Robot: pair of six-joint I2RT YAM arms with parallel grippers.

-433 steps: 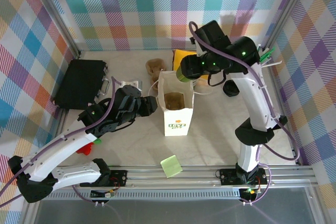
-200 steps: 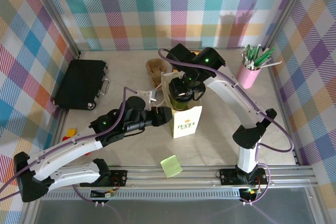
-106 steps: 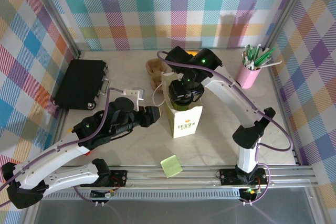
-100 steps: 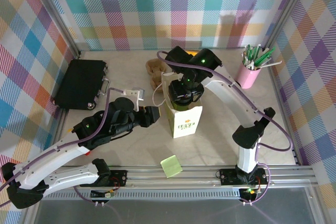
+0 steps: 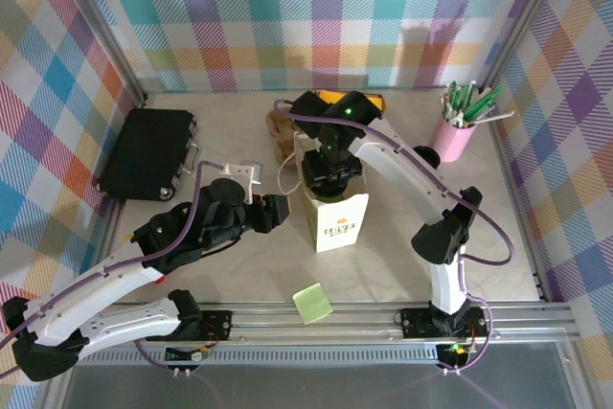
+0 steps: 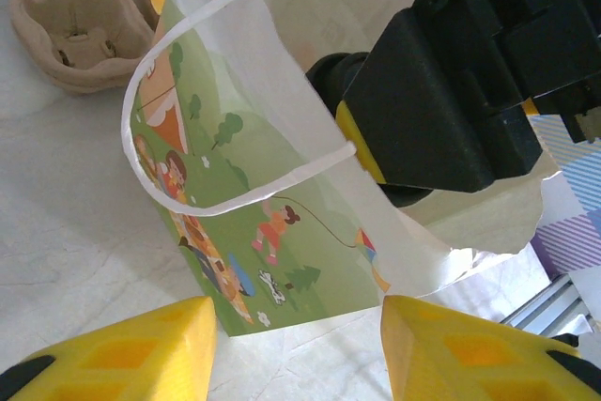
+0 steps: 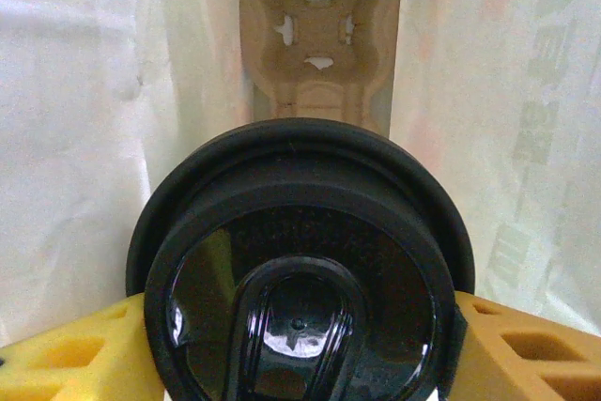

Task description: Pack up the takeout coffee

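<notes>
Right wrist reveals right gripper [image 7: 300,349] clamped on the lidded takeout coffee [image 7: 300,251] inside the bag [image 7: 80,91]; left gripper [image 6: 296,345] stands open, empty

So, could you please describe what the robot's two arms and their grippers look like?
The left arm and right arm share white link shells, black joints and wrists, green status lights, and a purple cable looping alongside. The left gripper and right gripper have chunky yellow fingers with recessed cells.

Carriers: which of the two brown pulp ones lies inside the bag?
The inner carrier, seen past the lid in the right wrist view, lies at the bottom of the bag. The outer carrier stands on the table behind it.
</notes>
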